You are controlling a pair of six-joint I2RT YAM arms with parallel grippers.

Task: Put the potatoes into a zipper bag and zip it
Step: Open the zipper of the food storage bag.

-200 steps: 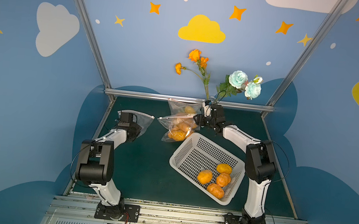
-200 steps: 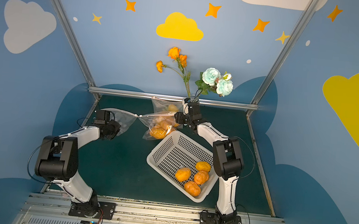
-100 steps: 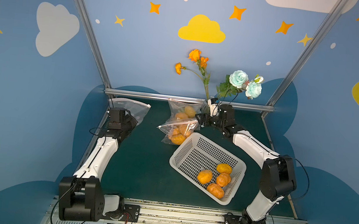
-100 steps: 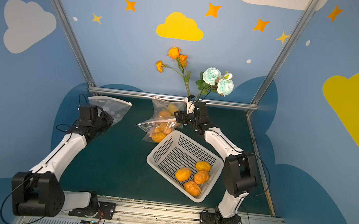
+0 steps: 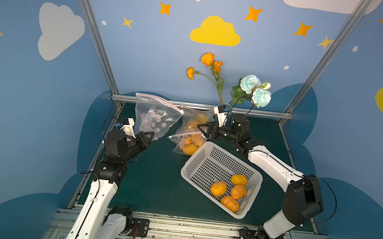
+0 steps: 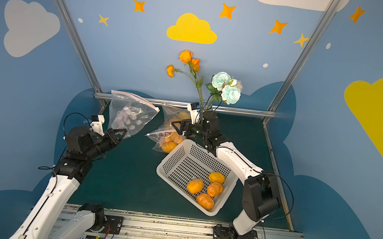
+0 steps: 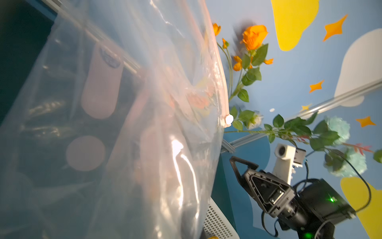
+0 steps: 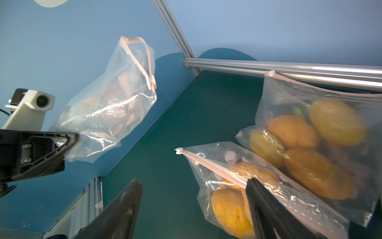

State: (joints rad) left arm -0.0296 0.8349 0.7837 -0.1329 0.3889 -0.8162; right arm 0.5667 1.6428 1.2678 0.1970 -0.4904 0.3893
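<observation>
Only the right wrist view shows the pink mouth of the empty clear plastic zipper bag point(image 8: 107, 107) gaping; the left gripper point(image 8: 71, 138) pinches its corner. The right gripper point(image 8: 192, 182) stands wide beside bagged orange potatoes point(image 8: 231, 211). Both top views add four loose potatoes point(image 5: 218, 188) in a white perforated basket point(image 5: 205, 160).

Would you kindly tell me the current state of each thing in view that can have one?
left tool: shut on a corner of the empty zipper bag.
right tool: open, holding nothing.
empty zipper bag: held in the air, mouth unzipped.
front filled bag: lying down, looks zipped.
rear filled bag: standing, looks zipped.
basket: upright, four potatoes inside.
</observation>
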